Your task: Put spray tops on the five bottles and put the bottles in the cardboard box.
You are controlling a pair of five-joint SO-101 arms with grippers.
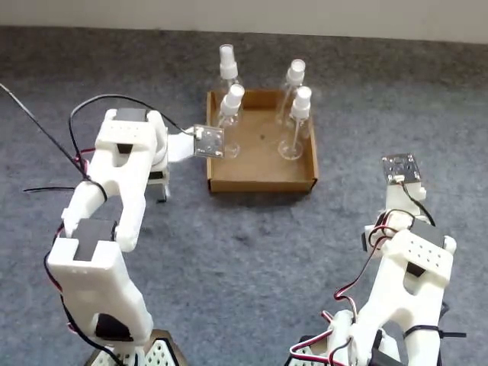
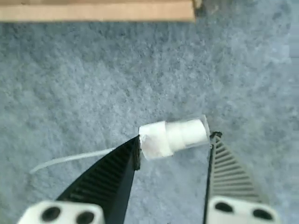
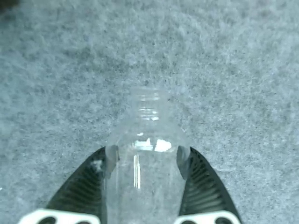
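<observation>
While the right jaws grip a part
The left jaws are open around a spray top [image 2: 174,137], the right jaws pinch an uncapped bottle [image 3: 142,154].

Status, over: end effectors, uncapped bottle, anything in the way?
Left end effector open around spray top. Right end effector shut on uncapped bottle. Four topped bottles stand at cardboard box; its near edge bare.

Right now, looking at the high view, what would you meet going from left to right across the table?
left arm → cardboard box → right arm
</observation>
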